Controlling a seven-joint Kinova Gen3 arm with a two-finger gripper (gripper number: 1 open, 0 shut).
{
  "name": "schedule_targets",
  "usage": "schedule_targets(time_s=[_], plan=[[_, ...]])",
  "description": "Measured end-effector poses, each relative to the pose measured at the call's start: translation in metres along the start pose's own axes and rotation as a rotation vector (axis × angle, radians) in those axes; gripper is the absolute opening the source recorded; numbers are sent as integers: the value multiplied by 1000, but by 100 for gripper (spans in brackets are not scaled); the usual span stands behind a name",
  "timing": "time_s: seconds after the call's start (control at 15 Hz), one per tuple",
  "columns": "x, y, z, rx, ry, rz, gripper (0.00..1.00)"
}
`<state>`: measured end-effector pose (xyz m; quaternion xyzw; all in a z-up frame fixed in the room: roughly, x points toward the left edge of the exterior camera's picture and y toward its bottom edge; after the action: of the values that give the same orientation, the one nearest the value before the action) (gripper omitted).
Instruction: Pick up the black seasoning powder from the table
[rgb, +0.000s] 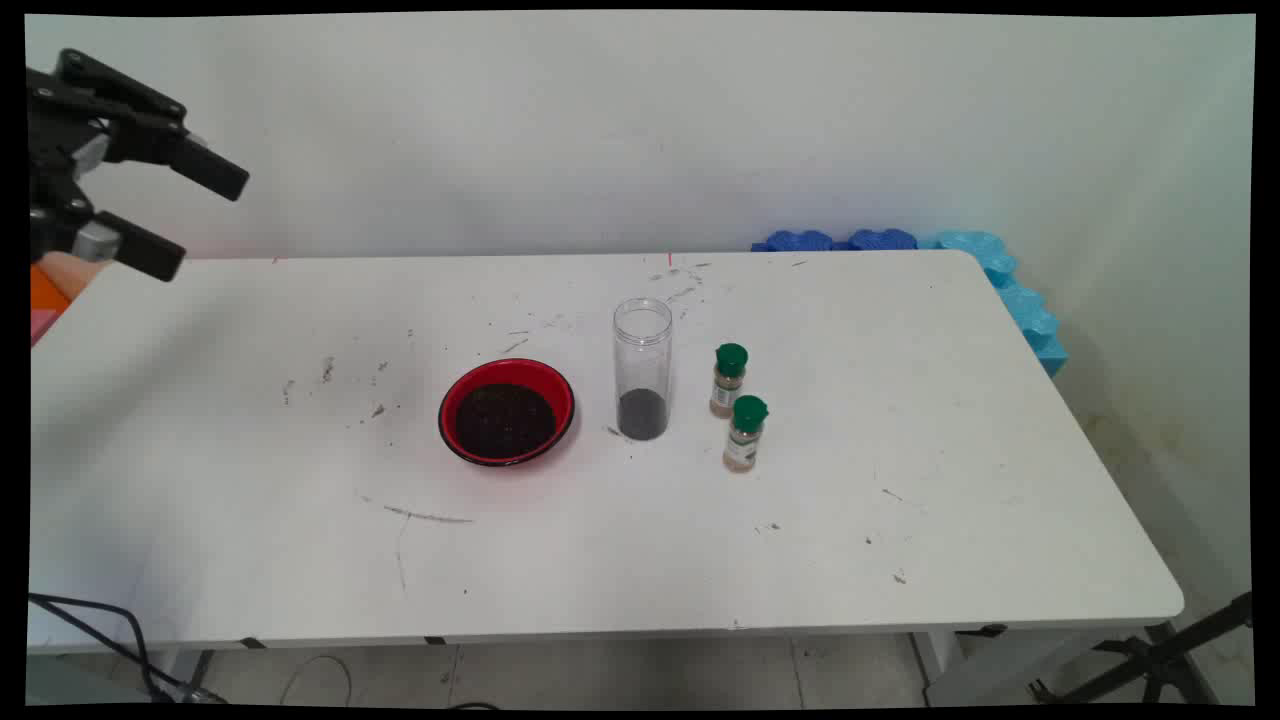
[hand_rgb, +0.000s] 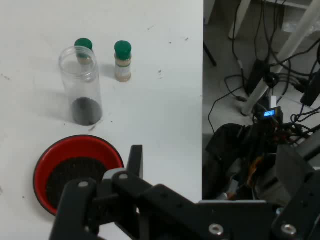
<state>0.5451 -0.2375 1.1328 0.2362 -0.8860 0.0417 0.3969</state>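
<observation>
The hand (rgb: 190, 220) hangs wide open and empty, high at ten o'clock from the red bowl (rgb: 507, 411) mid-table — beside it the clear jar (rgb: 642, 368), likely light, rigid and slick, best gripped around its middle, and two green-capped bottles (rgb: 738, 405).

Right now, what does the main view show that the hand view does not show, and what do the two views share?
Only the main view shows the wall and the blue foam pieces at the table's far right corner. Only the hand view shows the floor beside the table with tangled cables. Both show the gripper, open and empty, the white table, the red bowl of dark grains, the clear jar with dark contents, and two green-capped bottles.
</observation>
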Motion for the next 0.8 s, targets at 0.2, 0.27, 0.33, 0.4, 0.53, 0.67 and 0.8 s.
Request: schedule_targets(time_s=[0.2,0.27,0.33,0.4,0.53,0.67,0.8], plan=[[-4,-9,10,19,-5,-1,100],[-6,-14,16,28,-7,-2,100],[-8,-18,21,37,-9,-2,100],[-11,-23,29,47,-14,-1,100],[-18,-34,45,69,-23,-3,100],[-26,-44,64,93,-35,-9,100],[-36,-55,86,117,-48,-17,100]])
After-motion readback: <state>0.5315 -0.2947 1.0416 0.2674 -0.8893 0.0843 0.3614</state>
